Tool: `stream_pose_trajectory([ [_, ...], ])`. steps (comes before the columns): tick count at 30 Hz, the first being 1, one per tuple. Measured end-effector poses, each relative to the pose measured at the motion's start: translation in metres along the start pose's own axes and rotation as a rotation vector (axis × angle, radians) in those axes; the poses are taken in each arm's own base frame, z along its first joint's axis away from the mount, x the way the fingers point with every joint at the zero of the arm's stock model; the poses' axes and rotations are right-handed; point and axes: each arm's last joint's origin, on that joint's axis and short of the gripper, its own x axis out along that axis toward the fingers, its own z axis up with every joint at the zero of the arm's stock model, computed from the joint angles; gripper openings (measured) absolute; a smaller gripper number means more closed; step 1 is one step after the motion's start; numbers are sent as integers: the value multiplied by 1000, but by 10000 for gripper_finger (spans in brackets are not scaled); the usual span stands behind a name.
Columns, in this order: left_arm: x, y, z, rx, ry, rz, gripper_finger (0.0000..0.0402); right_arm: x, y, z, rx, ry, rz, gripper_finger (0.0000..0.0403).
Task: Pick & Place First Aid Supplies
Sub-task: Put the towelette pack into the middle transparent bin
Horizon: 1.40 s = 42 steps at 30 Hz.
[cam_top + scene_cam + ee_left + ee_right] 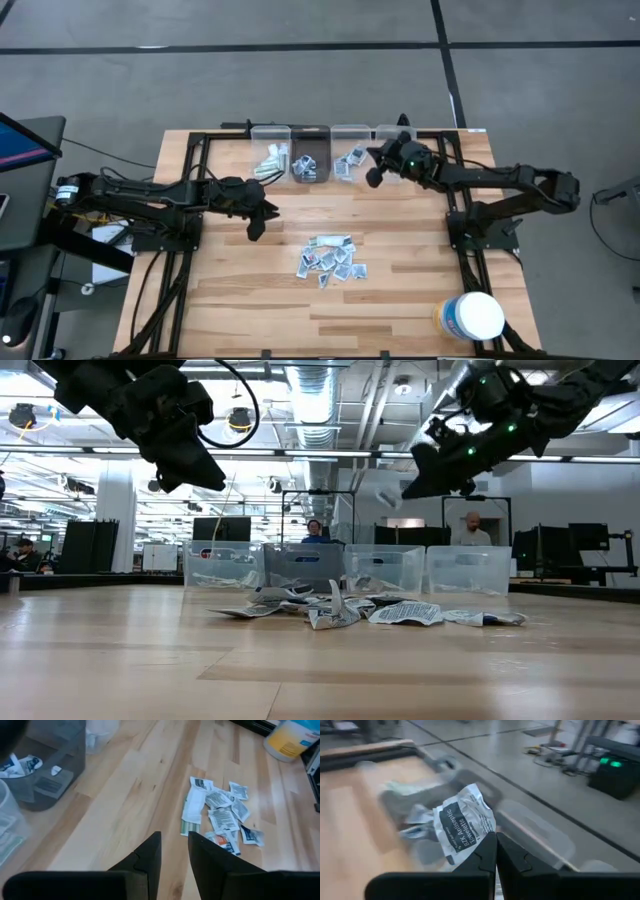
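Several small white-grey packets [330, 258] lie in a loose pile on the wooden table; the pile also shows in the left wrist view [220, 815] and the low view [370, 610]. My left gripper [258, 218] hangs above the table to the left of the pile, slightly open and empty [174, 845]. My right gripper [374, 176] is in the air by the clear bins at the far edge, shut on one white packet [462, 825] with dark print. My right gripper pinches the packet between its two fingers by one edge [481, 839]. The rest of the crumpled packet sticks out beyond the fingertips. The packet is lifted clear of the table, above the bins.
Clear bins [308, 160] stand in a row along the far edge, three holding packets. A large white round tub [472, 318] with a yellow label stands at the near right corner. Bare wood lies between the pile and the bins. People show in the room behind the table.
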Motion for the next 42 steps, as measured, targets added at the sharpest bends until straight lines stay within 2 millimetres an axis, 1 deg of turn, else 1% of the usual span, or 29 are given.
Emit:
stream_pose_trajectory([
  [5, 0, 1, 0, 0, -6, 18, 97, 18, -6, -4, -26, 112, -122, 0],
  [12, 0, 1, 0, 11, -10, 32, 97, 48, -8, 10, -16, 124, -145, 4],
  [16, 0, 1, 0, 27, -10, 32, 97, 57, -9, 14, -21, 160, -141, 21],
  [20, 0, 1, 0, 52, -9, 32, 97, 61, -7, 15, -26, 194, -99, 51],
  [24, 0, 2, 1, 70, -10, 37, 97, 59, -3, 13, -37, 211, -79, 77],
  [26, 0, 2, 1, 75, -10, 37, 97, 55, 1, 16, -45, 204, -39, 83],
  [30, 0, 2, 1, 77, -10, 37, 97, 41, 18, 28, -79, 144, 135, 85],
  [35, 0, 2, 1, 77, -10, 37, 97, 15, 48, 43, -162, 54, 367, 73],
  [39, 0, 2, 1, 75, -10, 37, 97, 1, 72, 38, -230, 86, 545, 69],
  [42, 0, 2, 1, 64, -10, 36, 97, -5, 88, 23, -244, 205, 627, 69],
])
